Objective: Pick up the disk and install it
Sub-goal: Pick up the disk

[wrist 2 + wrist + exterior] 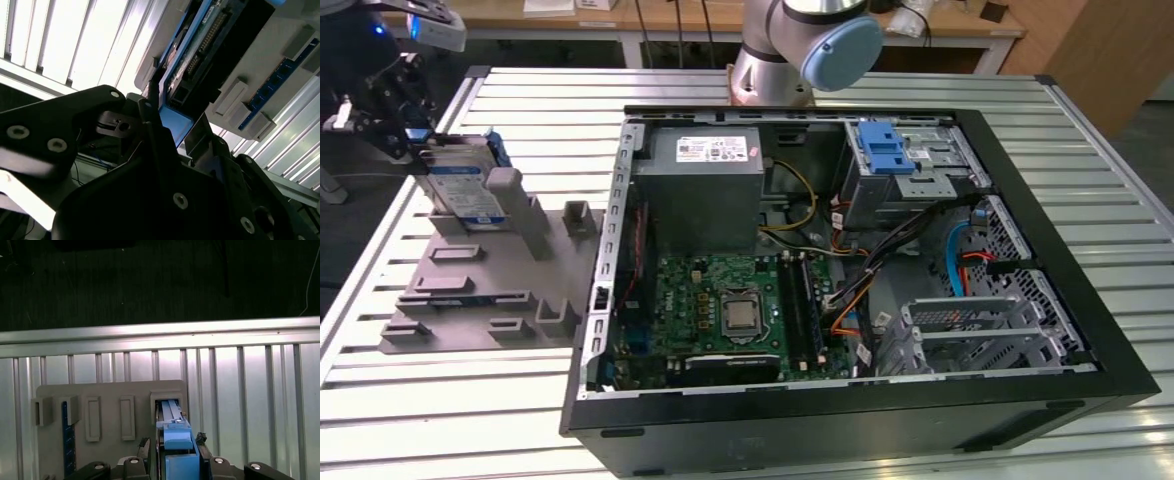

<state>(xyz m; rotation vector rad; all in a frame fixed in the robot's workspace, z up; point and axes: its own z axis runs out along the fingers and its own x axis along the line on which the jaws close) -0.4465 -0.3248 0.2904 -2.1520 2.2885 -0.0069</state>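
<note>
The disk (460, 185) stands on edge in a slot of the grey holder block (480, 280) on the exterior view's left, beside the open computer case (854, 250). It is silver with a white-and-blue label and a blue bracket. My gripper (403, 105) is at the disk's upper end. In the first wrist view the disk's blue bracket (176, 440) sits between my two fingers (145, 444), which close against its sides. The second wrist view shows the same blue end (175, 122) between the dark fingers, with the disk's circuit board (200, 45) beyond.
A grey power supply box (700, 190) and the motherboard (727, 310) fill the case's left half. A metal drive bay with a blue latch (887, 150) sits at its far right corner, and a drive cage (974, 330) is in front. The slatted metal table (454, 420) ends just past the holder.
</note>
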